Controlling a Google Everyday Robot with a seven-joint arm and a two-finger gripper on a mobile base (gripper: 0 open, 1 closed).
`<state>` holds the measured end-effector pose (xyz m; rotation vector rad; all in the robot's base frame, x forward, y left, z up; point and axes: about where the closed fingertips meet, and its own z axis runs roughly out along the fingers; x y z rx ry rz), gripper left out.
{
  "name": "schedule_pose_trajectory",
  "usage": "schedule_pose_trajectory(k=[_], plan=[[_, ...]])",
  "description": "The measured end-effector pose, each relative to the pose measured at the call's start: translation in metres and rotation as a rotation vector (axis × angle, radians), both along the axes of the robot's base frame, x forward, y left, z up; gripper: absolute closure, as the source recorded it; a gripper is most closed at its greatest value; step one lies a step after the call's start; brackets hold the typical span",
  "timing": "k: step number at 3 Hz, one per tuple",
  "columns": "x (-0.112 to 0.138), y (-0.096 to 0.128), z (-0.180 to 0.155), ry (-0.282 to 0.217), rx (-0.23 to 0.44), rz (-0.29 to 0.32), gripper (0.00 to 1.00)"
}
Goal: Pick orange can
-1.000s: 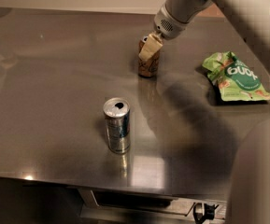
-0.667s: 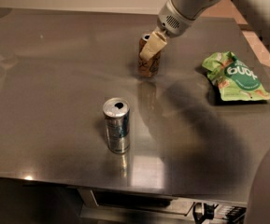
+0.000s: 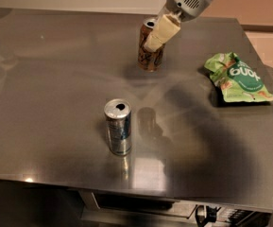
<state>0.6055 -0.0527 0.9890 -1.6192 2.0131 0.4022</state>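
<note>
The orange can (image 3: 148,56) is brownish-orange with dark scribbles and a silver top, over the far middle of the steel table (image 3: 55,79). My gripper (image 3: 151,40) comes down from the upper right and is shut on the can. One cream finger (image 3: 162,31) lies across the can's front, and the other is hidden behind it. The can leans slightly and its base hangs above the table surface.
A silver and blue can (image 3: 118,126) stands upright near the table's front middle. A green snack bag (image 3: 237,77) lies at the right. The table's front edge runs along the bottom, with a drawer or shelf below it.
My gripper has risen a little with the orange can in it. The silver can and the bag have not moved.
</note>
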Motion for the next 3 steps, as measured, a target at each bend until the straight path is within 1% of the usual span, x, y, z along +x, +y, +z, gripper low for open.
schedule_pose_trajectory(k=[1, 2, 3], plan=[[-0.015, 0.0, 0.022, -0.03, -0.004, 0.087, 1.0], [-0.021, -0.002, 0.038, -0.065, -0.008, 0.142, 1.0], [-0.021, -0.002, 0.038, -0.065, -0.008, 0.142, 1.0]])
